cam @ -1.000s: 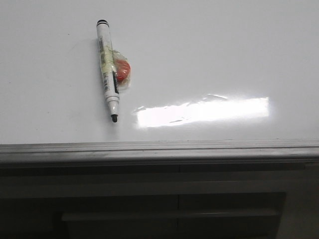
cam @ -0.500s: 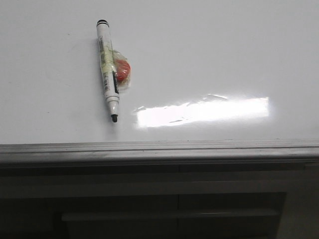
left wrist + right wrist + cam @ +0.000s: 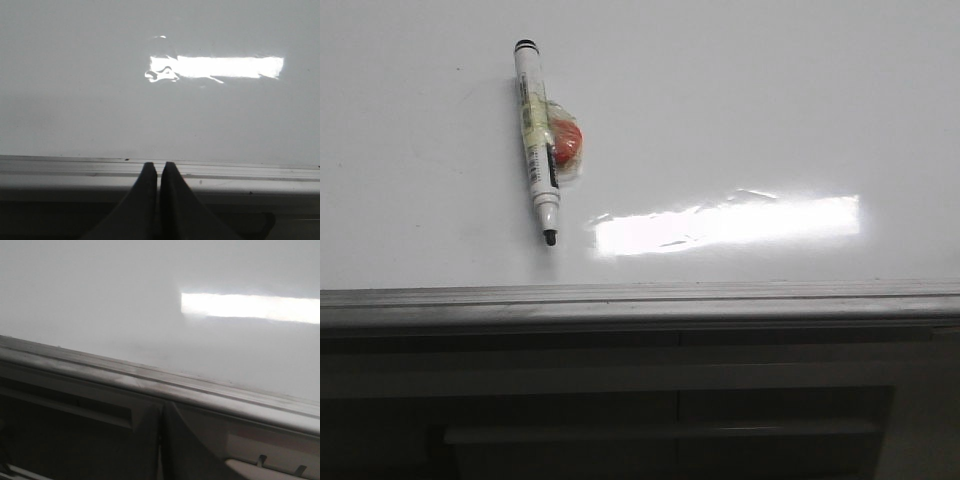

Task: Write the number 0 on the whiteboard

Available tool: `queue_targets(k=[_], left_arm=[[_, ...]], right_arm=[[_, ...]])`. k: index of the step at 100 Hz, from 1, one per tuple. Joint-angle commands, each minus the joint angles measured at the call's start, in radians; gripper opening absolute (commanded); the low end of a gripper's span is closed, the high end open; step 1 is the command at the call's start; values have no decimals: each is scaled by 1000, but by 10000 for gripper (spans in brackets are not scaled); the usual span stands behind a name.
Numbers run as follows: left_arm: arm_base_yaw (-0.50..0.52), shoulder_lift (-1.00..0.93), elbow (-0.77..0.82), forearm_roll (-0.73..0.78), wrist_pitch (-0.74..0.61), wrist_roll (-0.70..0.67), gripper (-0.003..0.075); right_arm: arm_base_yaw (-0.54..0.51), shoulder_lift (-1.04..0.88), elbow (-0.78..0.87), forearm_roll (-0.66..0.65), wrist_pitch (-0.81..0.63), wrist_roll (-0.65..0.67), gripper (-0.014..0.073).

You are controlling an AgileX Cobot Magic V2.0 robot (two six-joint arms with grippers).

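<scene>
The whiteboard point(image 3: 750, 90) fills the front view, with its grey metal rim point(image 3: 640, 297) along the near edge. No number 0 shows on it in any view. A white marker with a black tip point(image 3: 537, 140) lies on the board at the left, tip toward the rim, with a red lump point(image 3: 567, 141) taped to its side. Neither gripper shows in the front view. My left gripper point(image 3: 160, 164) is shut and empty over the rim point(image 3: 240, 175). My right gripper point(image 3: 162, 407) is shut and empty, below the rim point(image 3: 100, 371) in front of the cabinet.
A bright rectangular light glare point(image 3: 725, 224) lies on the board right of the marker tip. A grey panelled cabinet front point(image 3: 670, 400) with a handle slot sits below the rim.
</scene>
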Motion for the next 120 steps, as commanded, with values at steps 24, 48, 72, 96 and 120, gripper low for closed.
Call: queue_targets(k=[24, 48, 72, 96, 120], left_arm=[[2, -28, 32, -41, -67, -2, -20], [2, -28, 32, -710, -313, -7, -20], [-6, -28, -7, -792, -291, 12, -19], [-16, 137, -307, -547, -4, 363, 120], [-16, 540, -599, -711, 267, 639, 437]], right_arm=[[3, -18, 10, 12, -234, -10, -47], [3, -18, 10, 172, -499, -10, -47], [3, -18, -51, 354, -437, -1, -46], [3, 82, -316, 327, -75, -20, 188], [3, 298, -400, 307, -86, -20, 424]])
